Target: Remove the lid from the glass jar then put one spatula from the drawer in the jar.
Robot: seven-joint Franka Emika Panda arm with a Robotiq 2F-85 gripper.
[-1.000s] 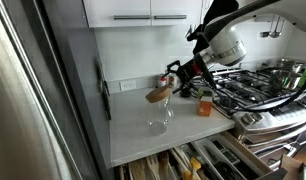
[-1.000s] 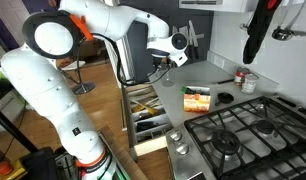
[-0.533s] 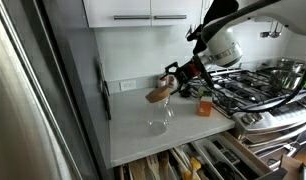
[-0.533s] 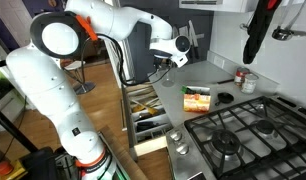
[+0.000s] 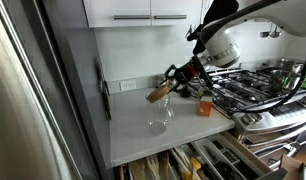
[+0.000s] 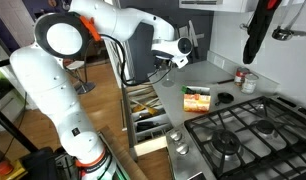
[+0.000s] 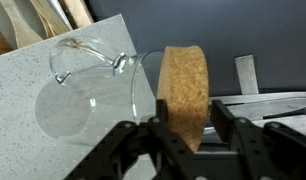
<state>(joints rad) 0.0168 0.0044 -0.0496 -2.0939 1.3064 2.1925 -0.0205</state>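
The jaws have closed in from wide open and now pinch the lid (image 7: 183,88), which is tilted on edge just above the mouth of the glass jar (image 5: 160,119) standing on the countertop (image 5: 133,138).

One lid (image 7: 185,95) — one glass jar (image 7: 88,95)
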